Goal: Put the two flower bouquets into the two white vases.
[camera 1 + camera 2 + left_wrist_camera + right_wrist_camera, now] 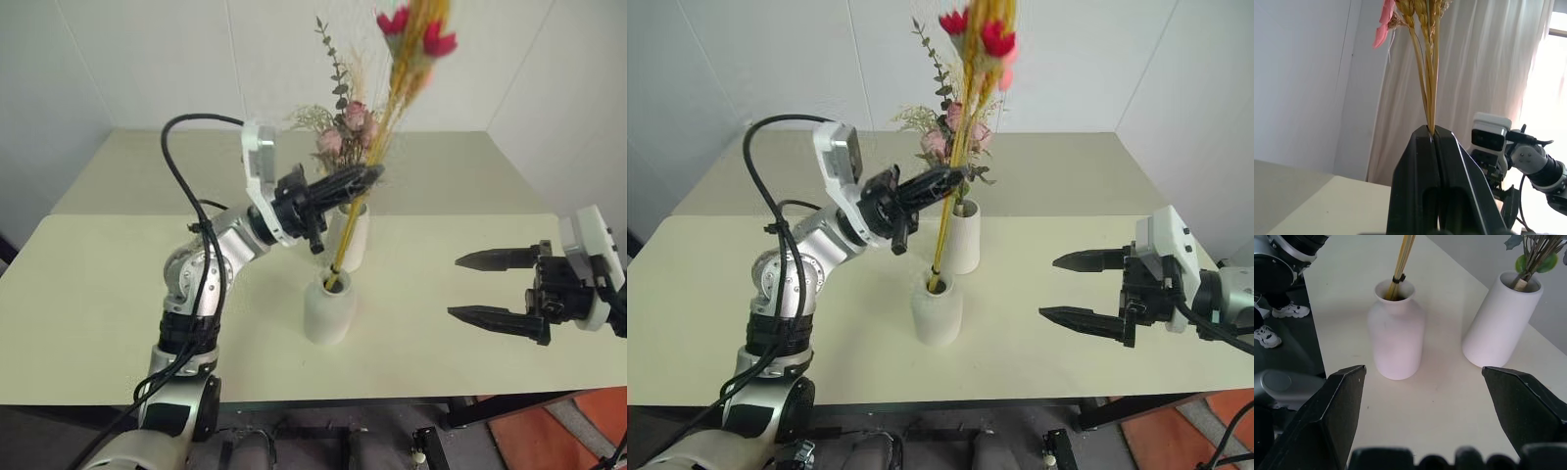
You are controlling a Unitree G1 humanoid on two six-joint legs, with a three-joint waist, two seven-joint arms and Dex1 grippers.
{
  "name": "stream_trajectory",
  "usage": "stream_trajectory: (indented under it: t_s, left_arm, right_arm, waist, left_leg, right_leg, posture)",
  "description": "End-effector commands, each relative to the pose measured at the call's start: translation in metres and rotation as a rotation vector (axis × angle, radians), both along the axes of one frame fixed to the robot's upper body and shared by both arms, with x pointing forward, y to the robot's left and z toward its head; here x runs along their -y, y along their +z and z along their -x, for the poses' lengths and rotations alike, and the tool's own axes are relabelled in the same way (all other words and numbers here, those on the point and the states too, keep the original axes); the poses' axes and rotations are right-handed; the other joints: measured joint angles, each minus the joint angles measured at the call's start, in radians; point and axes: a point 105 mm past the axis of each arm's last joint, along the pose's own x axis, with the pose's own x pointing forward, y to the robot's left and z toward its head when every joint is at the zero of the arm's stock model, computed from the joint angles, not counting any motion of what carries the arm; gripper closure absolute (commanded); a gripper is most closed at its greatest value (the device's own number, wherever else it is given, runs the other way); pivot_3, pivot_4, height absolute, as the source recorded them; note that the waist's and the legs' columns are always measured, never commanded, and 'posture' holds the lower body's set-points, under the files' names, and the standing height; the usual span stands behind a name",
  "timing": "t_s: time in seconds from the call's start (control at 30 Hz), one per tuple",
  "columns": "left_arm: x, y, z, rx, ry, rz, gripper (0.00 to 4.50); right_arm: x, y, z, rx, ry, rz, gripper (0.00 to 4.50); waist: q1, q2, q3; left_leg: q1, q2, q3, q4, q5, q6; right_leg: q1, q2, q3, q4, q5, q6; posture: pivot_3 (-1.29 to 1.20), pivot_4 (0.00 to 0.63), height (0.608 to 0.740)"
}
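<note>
Left gripper (372, 177) pinches my yellow stalks (367, 186), whose ends hide inside the short vase (329, 309). Right gripper (485, 287) is spread wide. Roses (345, 127) fill the tall vase (1501, 323) behind.

We see bare worktop (460, 323) between the right tool (468, 288) and the round vase (328, 309); the tall vase (355, 235) stands just behind it, and the left tool (377, 174) with its yellow stalks (367, 186) blocks the space above

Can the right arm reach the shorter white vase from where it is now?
Probably yes. The right gripper stands open facing the shorter vase, with bare table between them; only the yellow stalks rise from its neck.
</note>
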Motion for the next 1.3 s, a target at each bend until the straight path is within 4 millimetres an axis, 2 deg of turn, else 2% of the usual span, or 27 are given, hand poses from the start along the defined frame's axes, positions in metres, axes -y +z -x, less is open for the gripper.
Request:
stream_trajectory:
  t_s: [0.03, 0.13, 0.43, 0.47, 0.57, 0.8, 0.97, 1.3]
  left_arm:
    - [-0.001, 0.002, 0.010, 0.032, -0.026, -0.031, 3.84]
    - [-0.019, 0.000, 0.011, 0.028, 0.021, -0.058, 2.94]
    - [-0.115, -0.027, 0.034, 0.016, 0.251, -0.316, 0.02]
    - [-0.132, -0.030, 0.036, 0.029, 0.298, -0.381, 0.02]
    - [-0.160, -0.031, 0.040, 0.052, 0.367, -0.493, 0.02]
    - [-0.203, -0.024, 0.042, 0.055, 0.465, -0.597, 0.02]
    - [-0.210, -0.023, 0.046, 0.059, 0.496, -0.621, 0.02]
    - [-0.201, -0.032, 0.053, 0.048, 0.513, -0.605, 0.02]
  right_arm:
    - [0.000, 0.011, 0.002, 0.047, 0.002, -0.003, 0.00]
    - [0.000, 0.011, 0.002, 0.047, 0.002, 0.001, 0.00]
    - [0.000, 0.005, -0.002, 0.028, 0.019, 0.001, 0.00]
    - [0.000, 0.005, -0.003, 0.026, 0.022, 0.000, 0.00]
    - [0.000, 0.004, -0.006, 0.021, 0.024, -0.001, 0.00]
    - [0.001, -0.001, -0.012, 0.006, 0.023, -0.010, 0.00]
    - [0.004, -0.004, -0.015, 0.001, 0.012, -0.011, 0.00]
    - [0.008, -0.003, -0.020, 0.010, -0.026, -0.008, 0.00]
  waist:
    - [-0.002, 0.000, 0.000]
    - [-0.004, 0.000, 0.000]
    - [-0.005, 0.000, 0.000]
    - [-0.004, 0.000, 0.000]
    - [0.001, 0.000, 0.000]
    - [0.007, 0.000, 0.000]
    - [0.003, 0.000, 0.000]
    - [0.001, 0.000, 0.000]
  left_leg:
    - [0.000, 0.000, 0.000, 0.000, 0.000, 0.000]
    - [0.000, 0.000, 0.000, 0.000, 0.000, 0.000]
    - [0.002, 0.001, 0.000, -0.001, 0.000, 0.000]
    - [0.002, 0.001, 0.001, -0.002, 0.000, 0.000]
    - [0.002, 0.002, 0.002, -0.002, 0.000, 0.000]
    - [0.002, 0.003, 0.002, -0.003, 0.000, 0.000]
    - [0.001, 0.005, 0.003, -0.004, 0.000, 0.000]
    - [0.001, 0.006, 0.005, -0.004, 0.000, 0.000]
  right_leg:
    - [0.000, 0.000, 0.000, 0.000, 0.000, 0.000]
    - [0.000, 0.000, 0.000, 0.000, 0.000, 0.000]
    - [-0.001, 0.001, 0.000, 0.001, -0.001, -0.001]
    - [-0.001, 0.001, 0.000, 0.001, -0.001, -0.001]
    - [-0.002, 0.000, 0.000, 0.000, -0.005, -0.009]
    - [-0.002, -0.001, -0.002, 0.000, -0.006, -0.010]
    - [-0.004, 0.000, -0.002, 0.000, -0.006, -0.011]
    - [-0.004, 0.000, -0.002, 0.001, -0.006, -0.011]
  posture:
    - [0.00, 0.150, 0.740]
    - [0.00, 0.150, 0.740]
    - [0.00, 0.150, 0.740]
    - [0.00, 0.150, 0.740]
    - [0.00, 0.150, 0.740]
    - [0.00, 0.150, 0.740]
    - [0.00, 0.150, 0.740]
    - [0.00, 0.150, 0.740]
